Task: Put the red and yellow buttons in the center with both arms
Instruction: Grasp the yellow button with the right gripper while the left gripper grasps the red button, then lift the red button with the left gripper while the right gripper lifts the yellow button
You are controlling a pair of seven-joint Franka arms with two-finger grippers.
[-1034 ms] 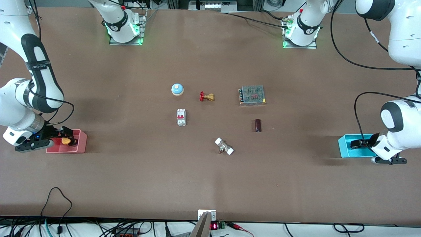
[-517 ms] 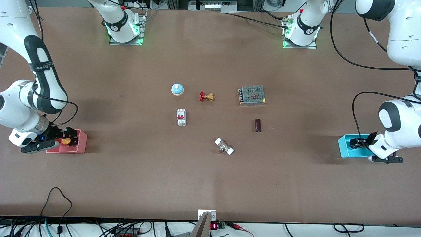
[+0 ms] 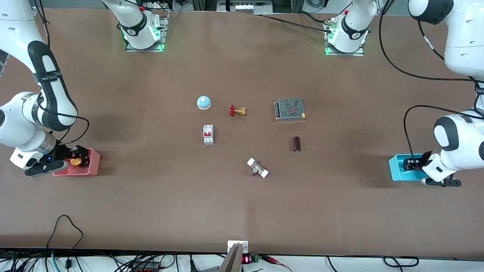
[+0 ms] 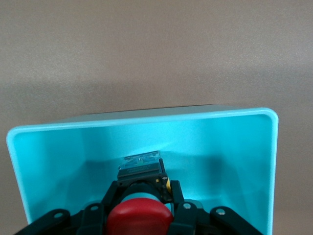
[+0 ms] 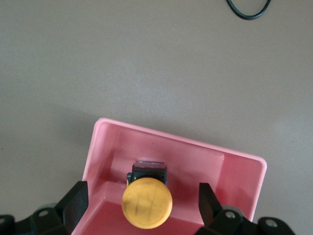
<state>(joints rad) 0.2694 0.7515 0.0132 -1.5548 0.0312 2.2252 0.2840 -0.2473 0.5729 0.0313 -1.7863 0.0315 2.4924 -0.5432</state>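
The red button has a black body and sits in the cyan bin at the left arm's end of the table. My left gripper is down in that bin, shut on the red button's body. The front view shows it too. The yellow button lies in the pink bin at the right arm's end. My right gripper is open, with one finger on each side of it and apart from it. The front view also shows this gripper, the button and the brown table center.
Around the table's middle are a blue dome bell, a brass valve with a red handwheel, a white breaker, a metal power supply, a dark cylinder and a silver fitting with white ends.
My left gripper has sunk deeper into the cyan bin. My right gripper has shifted slightly over the pink bin and settled around the yellow button.
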